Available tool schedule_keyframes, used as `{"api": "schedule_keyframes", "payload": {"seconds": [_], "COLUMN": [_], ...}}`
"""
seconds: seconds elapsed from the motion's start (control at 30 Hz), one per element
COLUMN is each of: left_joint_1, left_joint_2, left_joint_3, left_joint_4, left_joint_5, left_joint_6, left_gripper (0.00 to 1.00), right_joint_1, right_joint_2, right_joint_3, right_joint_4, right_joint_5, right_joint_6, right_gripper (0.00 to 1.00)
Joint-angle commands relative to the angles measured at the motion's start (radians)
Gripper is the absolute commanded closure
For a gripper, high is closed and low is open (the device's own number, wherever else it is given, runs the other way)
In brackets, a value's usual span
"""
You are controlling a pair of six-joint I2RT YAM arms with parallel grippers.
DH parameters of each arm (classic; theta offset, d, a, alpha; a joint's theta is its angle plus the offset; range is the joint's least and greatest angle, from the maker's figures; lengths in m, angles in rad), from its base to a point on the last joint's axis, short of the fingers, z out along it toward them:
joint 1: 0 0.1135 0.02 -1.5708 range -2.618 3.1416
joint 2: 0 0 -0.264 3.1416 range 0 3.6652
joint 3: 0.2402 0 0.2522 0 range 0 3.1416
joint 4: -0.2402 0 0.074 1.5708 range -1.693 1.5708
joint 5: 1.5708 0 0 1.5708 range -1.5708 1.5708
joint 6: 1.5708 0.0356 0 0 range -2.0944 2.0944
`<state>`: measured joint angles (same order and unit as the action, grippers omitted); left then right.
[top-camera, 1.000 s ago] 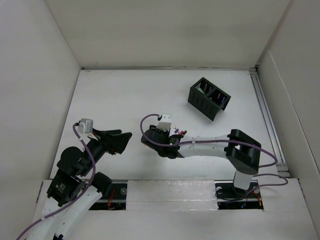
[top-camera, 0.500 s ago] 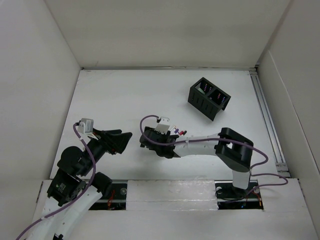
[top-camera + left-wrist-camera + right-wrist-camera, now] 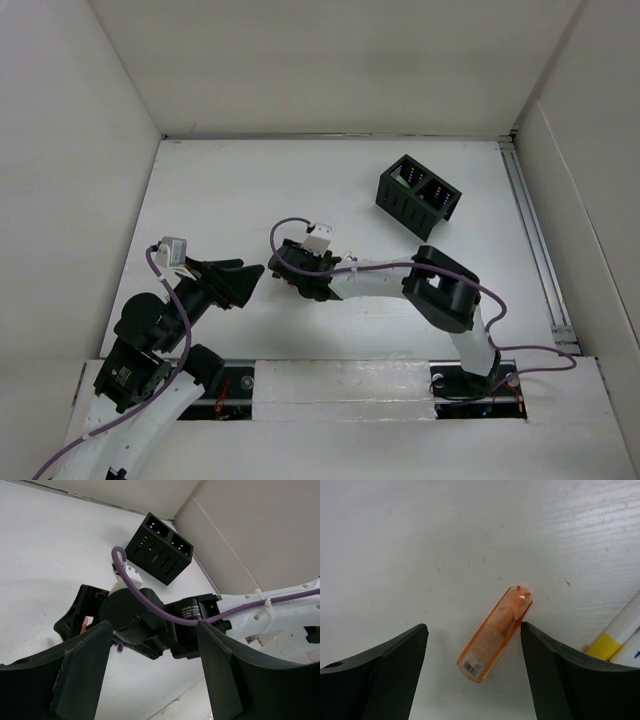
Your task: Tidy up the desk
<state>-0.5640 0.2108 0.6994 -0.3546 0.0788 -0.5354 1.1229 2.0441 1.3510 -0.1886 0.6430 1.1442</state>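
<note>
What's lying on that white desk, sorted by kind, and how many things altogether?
Black two-compartment organizer: 1
Small see-through orange item: 1
Markers, only partly in view: 2
Total on the desk: 4

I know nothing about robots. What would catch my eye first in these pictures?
Probably the small orange see-through case lying flat on the white desk, framed between the open black fingers of the right gripper. Next, the black two-compartment organizer, standing askew toward the desk's far right.
</note>
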Motion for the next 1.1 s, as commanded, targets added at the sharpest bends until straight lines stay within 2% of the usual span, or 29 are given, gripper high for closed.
{"api": "schedule_keyframes", "payload": {"seconds": [0.0,0.2,0.23,0.27,0.33,0.47,0.57,0.7,0.8,0.83,0.9,0.93,1.07], "left_joint_1": [-0.005,-0.005,-0.005,-0.005,-0.005,-0.005,-0.005,-0.005,-0.005,-0.005,-0.005,-0.005,-0.005], "left_joint_2": [-0.01,-0.005,-0.007,-0.01,-0.013,-0.011,-0.002,0.002,-0.002,-0.004,-0.007,-0.01,0.005], "left_joint_3": [-0.008,-0.006,-0.006,-0.008,-0.009,-0.008,-0.009,-0.008,-0.008,-0.008,-0.009,-0.009,-0.006], "left_joint_4": [0.048,0.046,0.046,0.049,0.051,0.049,0.049,0.048,0.049,0.046,0.046,0.051,0.046], "left_joint_5": [0.009,0.009,0.009,0.006,0.006,0.004,0.007,0.007,0.007,0.006,0.001,-0.001,0.006], "left_joint_6": [0.002,0.003,0.003,0.003,0.003,0.0,0.002,0.002,0.0,0.002,0.0,0.0,0.002], "left_gripper": [0.35,0.35,0.35,0.35,0.35,0.35,0.35,0.35,0.35,0.35,0.35,0.35,0.35], "right_joint_1": [-0.018,-0.018,-0.018,-0.018,-0.018,-0.009,0.002,0.021,0.021,0.021,0.021,0.021,0.021], "right_joint_2": [0.056,0.16,0.163,0.166,0.163,0.169,0.206,0.225,0.215,0.215,0.209,0.206,0.156], "right_joint_3": [0.075,0.181,0.186,0.188,0.18,0.186,0.232,0.252,0.238,0.238,0.235,0.232,0.215], "right_joint_4": [-0.044,-0.135,-0.146,-0.15,-0.144,-0.155,-0.228,-0.269,-0.25,-0.249,-0.244,-0.236,-0.207], "right_joint_5": [0.061,0.104,0.107,0.115,0.118,0.115,0.142,0.162,0.136,0.129,0.129,0.132,0.142], "right_joint_6": [-0.032,-0.188,-0.199,-0.204,-0.201,-0.228,-0.274,-0.296,-0.299,-0.299,-0.296,-0.29,-0.252], "right_gripper": [0.2,0.24,0.36,0.42,0.47,0.46,0.39,0.37,0.46,0.56,0.68,0.77,0.84]}}
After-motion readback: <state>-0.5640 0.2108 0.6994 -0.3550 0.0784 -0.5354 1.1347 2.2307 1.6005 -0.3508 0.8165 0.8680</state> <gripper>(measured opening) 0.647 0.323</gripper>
